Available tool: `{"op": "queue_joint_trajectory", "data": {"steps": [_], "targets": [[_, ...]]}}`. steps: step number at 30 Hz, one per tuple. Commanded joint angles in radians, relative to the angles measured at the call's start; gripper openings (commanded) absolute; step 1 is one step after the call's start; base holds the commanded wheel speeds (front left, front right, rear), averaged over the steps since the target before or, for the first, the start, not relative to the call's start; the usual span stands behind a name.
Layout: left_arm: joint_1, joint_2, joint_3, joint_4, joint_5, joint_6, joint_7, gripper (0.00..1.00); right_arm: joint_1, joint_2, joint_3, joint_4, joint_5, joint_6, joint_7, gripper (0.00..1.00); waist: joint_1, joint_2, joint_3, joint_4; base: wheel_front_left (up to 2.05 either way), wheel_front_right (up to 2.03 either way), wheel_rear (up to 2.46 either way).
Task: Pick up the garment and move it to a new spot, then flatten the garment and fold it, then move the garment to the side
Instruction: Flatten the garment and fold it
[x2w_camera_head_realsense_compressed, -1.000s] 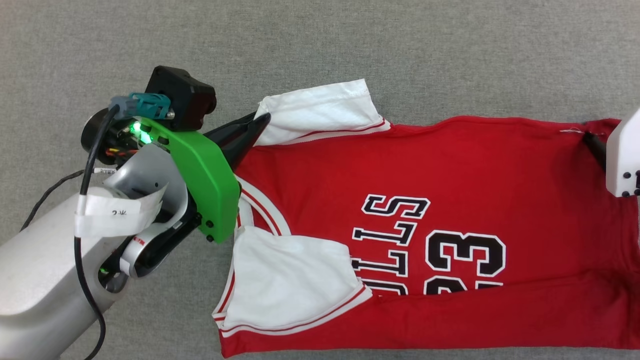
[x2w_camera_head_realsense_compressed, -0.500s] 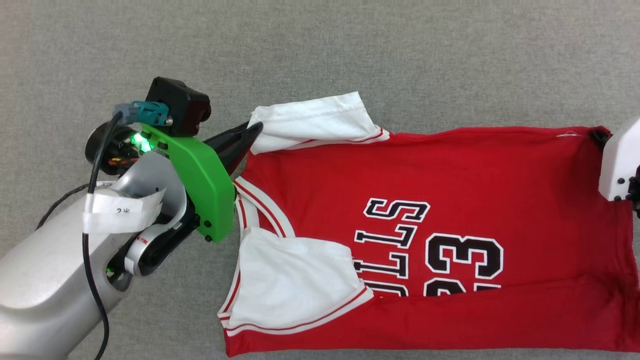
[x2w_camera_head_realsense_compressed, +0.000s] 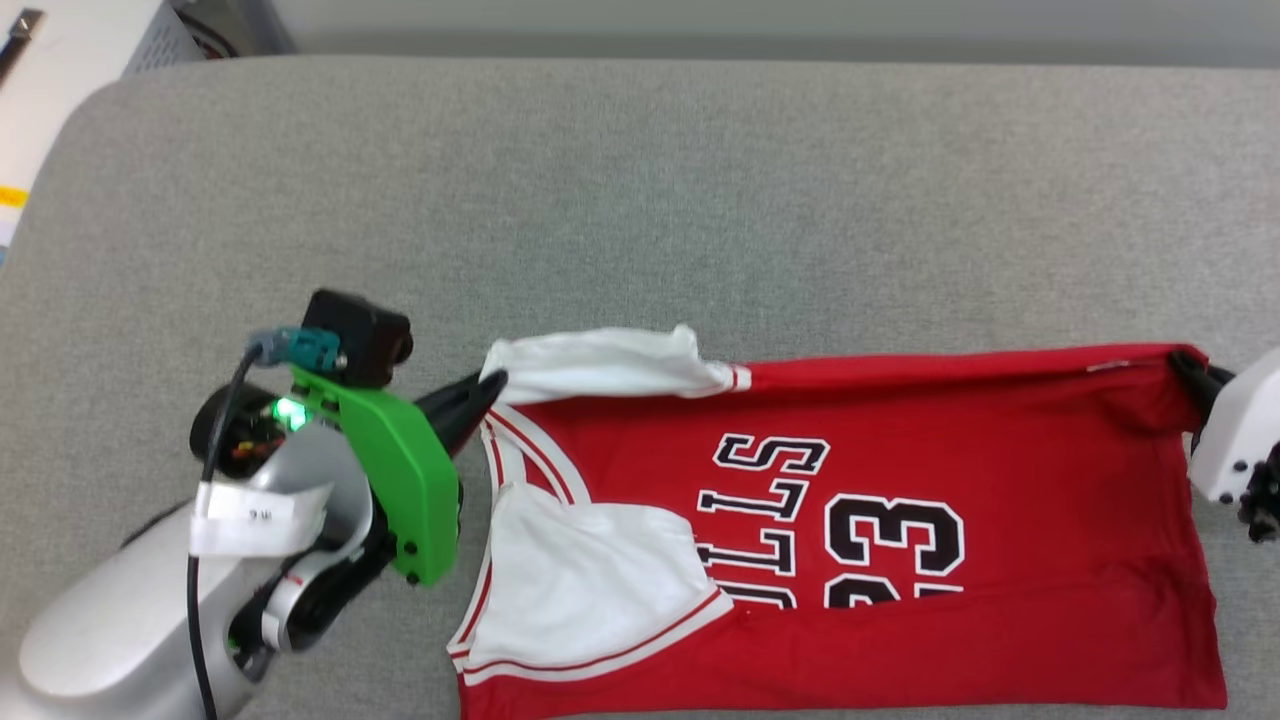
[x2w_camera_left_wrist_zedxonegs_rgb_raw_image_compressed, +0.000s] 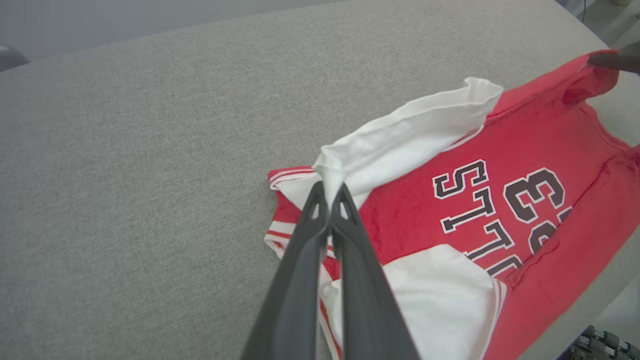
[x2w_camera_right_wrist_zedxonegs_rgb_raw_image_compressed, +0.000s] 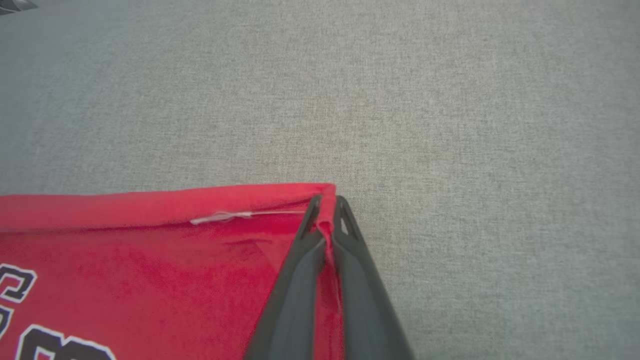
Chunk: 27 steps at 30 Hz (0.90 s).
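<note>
1. Lying print-up on the grey worktop (x2w_camera_head_realsense_compressed: 700, 200), the garment (x2w_camera_head_realsense_compressed: 1050, 470) stretches sideways across the near half, collar toward the robot's left.
2. Its near red edge is folded over the bottom of the "BULLS 23" print (x2w_camera_head_realsense_compressed: 840, 525).
3. The near white sleeve (x2w_camera_head_realsense_compressed: 590, 580) lies folded inward over the chest.
4. The far edge runs straight between two pinched corners.
5. The left gripper (x2w_camera_left_wrist_zedxonegs_rgb_raw_image_compressed: 330, 192) is closed tight on the far white sleeve (x2w_camera_left_wrist_zedxonegs_rgb_raw_image_compressed: 410, 130) at its outer corner.
6. The right gripper (x2w_camera_right_wrist_zedxonegs_rgb_raw_image_compressed: 327, 205) is clamped on the red hem corner (x2w_camera_right_wrist_zedxonegs_rgb_raw_image_compressed: 322, 190) at the opposite end.
</note>
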Motion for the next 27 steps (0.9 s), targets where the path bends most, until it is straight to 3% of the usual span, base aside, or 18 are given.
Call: {"op": "queue_joint_trajectory", "data": {"steps": [1, 15, 27], "targets": [[0.033, 0.011, -0.004, -0.004, -0.015, 0.011, -0.008, 0.0, 0.033, -0.002, -0.003, -0.011, 0.017, -0.001, -0.013, 0.0, 0.0, 0.0, -0.06, -0.01, 0.0, 0.0, 0.0], [0.223, 0.049, -0.082, -0.038, -0.036, 0.067, -0.007, 0.0, 0.288, -0.007, -0.008, -0.125, 0.129, -0.001, -0.009, 0.0, 0.0, 0.0, -0.128, -0.012, 0.0, 0.0, 0.0], [0.252, 0.024, -0.162, 0.016, 0.008, 0.067, 0.03, 0.0, 0.371, -0.075, 0.065, -0.188, 0.164, -0.001, 0.077, 0.0, 0.0, 0.0, -0.114, -0.012, 0.0, 0.0, 0.0]]}}
